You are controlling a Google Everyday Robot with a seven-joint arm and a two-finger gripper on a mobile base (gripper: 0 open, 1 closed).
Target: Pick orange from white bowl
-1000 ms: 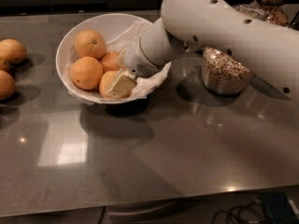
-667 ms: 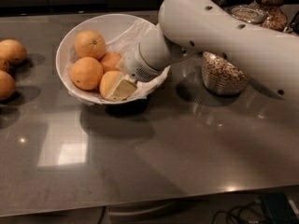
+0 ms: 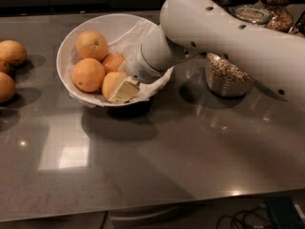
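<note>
The grey countertop (image 3: 143, 175) took up nearly the whole view, glossy, with patches of light reflected on it. My white arm (image 3: 228, 37) came in from the right edge and ran across the upper half, rising to the left, then bending down into the bowl. It passed in front of a glass jar of speckled grain (image 3: 226, 78), which stood on the counter to the right of the bowl, apart from it. More jars (image 3: 279, 8) stood along the back edge behind the arm, only partly in sight.

The white bowl (image 3: 64, 56) sat left of centre on the counter, lined with crumpled white paper (image 3: 138, 32) that stood up above the rim on the right side. My vented wrist housing (image 3: 143, 70) hung over the bowl's right rim.

Four oranges lay in the bowl: a top orange (image 3: 93, 44) toward the back, a left orange (image 3: 87, 74) against the left wall, a middle orange (image 3: 113, 61) half hidden beside my wrist, and a front orange (image 3: 109, 82) low against the near wall. Three loose oranges (image 3: 12, 51) lay on the counter at the far left edge, well apart from the bowl.

My gripper (image 3: 125, 89) was down inside the bowl at its near right side, its pale tip lying against the front orange. Whether it had closed on that fruit I could not tell, since my wrist covered most of it.
</note>
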